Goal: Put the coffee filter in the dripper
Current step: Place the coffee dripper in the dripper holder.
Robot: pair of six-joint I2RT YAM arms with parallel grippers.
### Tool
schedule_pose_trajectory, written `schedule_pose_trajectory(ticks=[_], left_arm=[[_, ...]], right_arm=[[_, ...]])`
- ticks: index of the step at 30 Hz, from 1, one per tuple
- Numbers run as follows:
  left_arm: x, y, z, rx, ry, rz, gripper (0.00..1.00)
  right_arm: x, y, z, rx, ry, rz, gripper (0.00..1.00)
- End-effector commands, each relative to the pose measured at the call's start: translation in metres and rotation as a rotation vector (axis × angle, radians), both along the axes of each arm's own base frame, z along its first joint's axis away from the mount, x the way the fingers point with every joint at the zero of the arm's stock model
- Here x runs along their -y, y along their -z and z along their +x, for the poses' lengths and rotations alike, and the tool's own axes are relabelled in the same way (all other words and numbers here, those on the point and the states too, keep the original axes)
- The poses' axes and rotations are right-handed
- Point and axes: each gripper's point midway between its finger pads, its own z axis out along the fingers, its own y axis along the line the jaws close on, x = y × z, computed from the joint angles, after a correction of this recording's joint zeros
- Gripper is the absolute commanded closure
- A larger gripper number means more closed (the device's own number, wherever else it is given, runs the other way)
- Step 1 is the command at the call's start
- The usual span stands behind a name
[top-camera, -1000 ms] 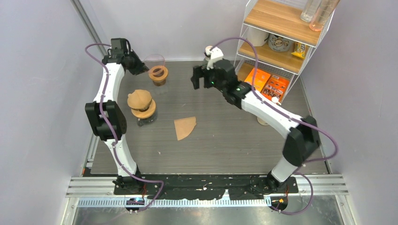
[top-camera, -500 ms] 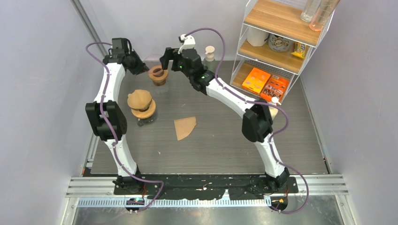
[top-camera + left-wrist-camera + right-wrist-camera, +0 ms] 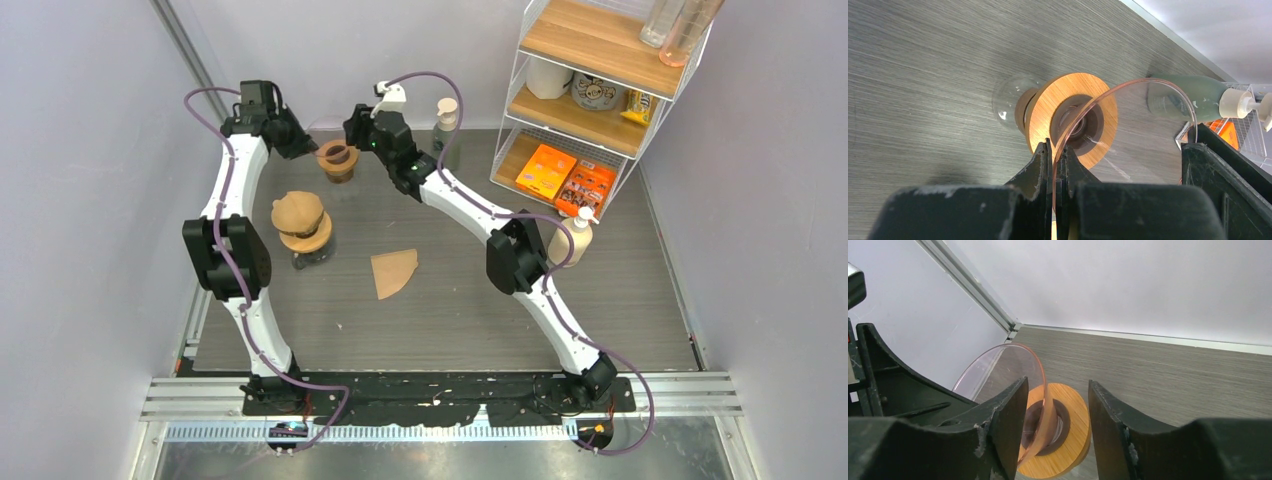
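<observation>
The dripper [image 3: 337, 157] is a clear glass cone with a wooden ring collar, standing at the back left of the table. My left gripper [image 3: 298, 141] is shut on its glass rim; in the left wrist view [image 3: 1054, 150] the thin rim runs between the closed fingers above the wooden collar [image 3: 1048, 107]. My right gripper [image 3: 357, 130] is open at the dripper's opposite side. In the right wrist view [image 3: 1057, 390] its fingers stand either side of the rim, over the collar [image 3: 1075, 415]. The brown paper coffee filter [image 3: 393, 272] lies flat mid-table, untouched.
A glass carafe with a brown domed top [image 3: 302, 225] stands left of the filter. A green pump bottle [image 3: 445, 128] stands at the back. A wire shelf rack [image 3: 600, 90] with orange boxes [image 3: 565, 175] fills the back right, and a white bottle [image 3: 567, 240] stands in front of it.
My right arm has swung left across the back of the table to the dripper, and its open fingers now stand around the rim. The left gripper has kept its hold.
</observation>
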Motion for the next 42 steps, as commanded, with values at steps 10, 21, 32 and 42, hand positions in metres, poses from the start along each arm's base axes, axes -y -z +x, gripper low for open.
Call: schedule_pose_trajectory(ticks=[10,21,32,42], left_arm=[[-0.012,0.045,-0.025,-0.178,0.042,0.12,1.0],[-0.009,0.084,-0.038,-0.319,0.039,0.085,1.0],[-0.016,0.112,-0.056,-0.467,0.02,0.108,1.0],[-0.023,0.126,-0.062,-0.542,0.037,0.153,1.0]], right_arm=[[-0.011,0.018,0.0,0.011,-0.043,-0.049,0.77],[0.004,0.097,-0.027,-0.191,-0.132,-0.315,0.95],[0.007,0.126,-0.048,-0.266,-0.234,-0.443,0.95],[0.024,0.179,-0.075,-0.445,-0.287,-0.55,0.95]])
